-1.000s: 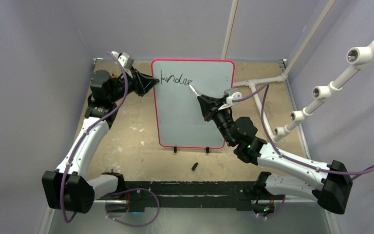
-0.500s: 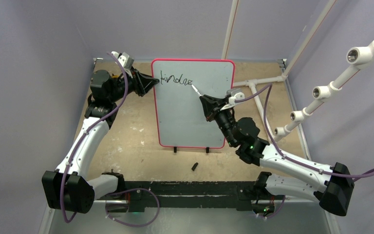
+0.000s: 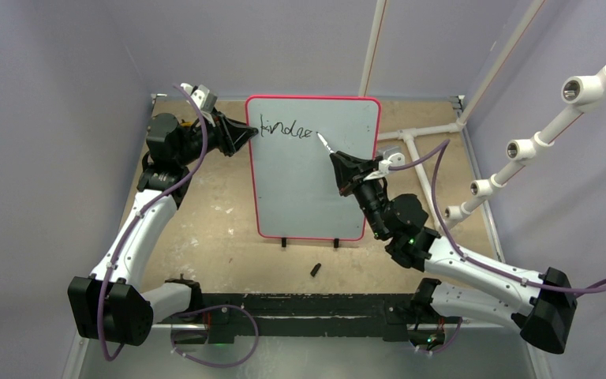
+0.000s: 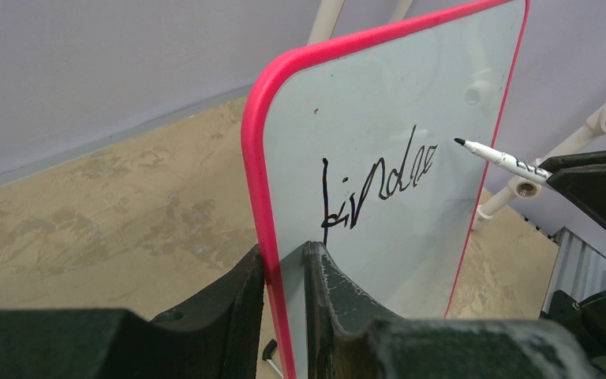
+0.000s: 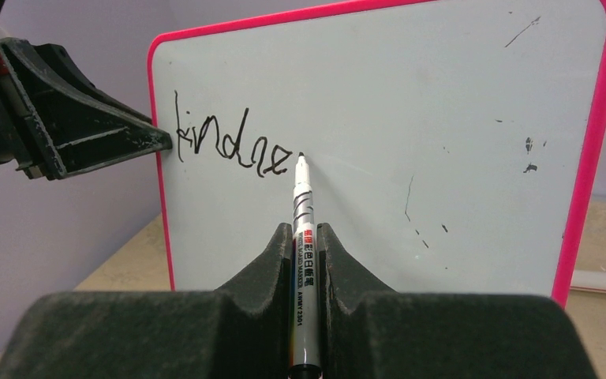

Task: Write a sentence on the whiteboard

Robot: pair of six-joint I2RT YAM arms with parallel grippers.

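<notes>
1. A whiteboard (image 3: 312, 181) with a pink-red rim stands upright on 2 small black feet (image 3: 284, 242), near the middle of a tan surface (image 3: 205, 213) enclosed by pale grey walls.
2. Black handwriting (image 3: 284, 129) runs across the top left of the whiteboard. So far it is 1 partial word that reads roughly "kindne".
3. The left fingers (image 3: 241, 134) are pinched narrow on the whiteboard's left rim, 1 finger on each face, level with the start of the handwriting.
4. The right fingers (image 3: 343, 164) are closed tightly on a slim white marker (image 5: 301, 205) with black printing on its barrel. They reach in from the right, in front of the writing face.
5. The marker's black tip sits just right of the last letter. Whether it touches the whiteboard cannot be told.
6. In the top view, the right arm crosses in front of the whiteboard's lower right corner and hides part of the rim there.
7. In the left wrist view, the left fingers block the lower part of the whiteboard.
8. A few small dark specks and short streaks (image 5: 527, 146) mark the otherwise blank right half of the whiteboard.
9. A small black cap-like piece (image 3: 316, 270) lies on the surface in front of the whiteboard, well apart from both arms.
10. A white pipe frame (image 3: 430, 130) lies on the surface just right of the whiteboard. A second white pipe with open fittings (image 3: 521, 146) slants overhead on the far right.
11. Purple cables (image 3: 201, 134) trail along both arms.
</notes>
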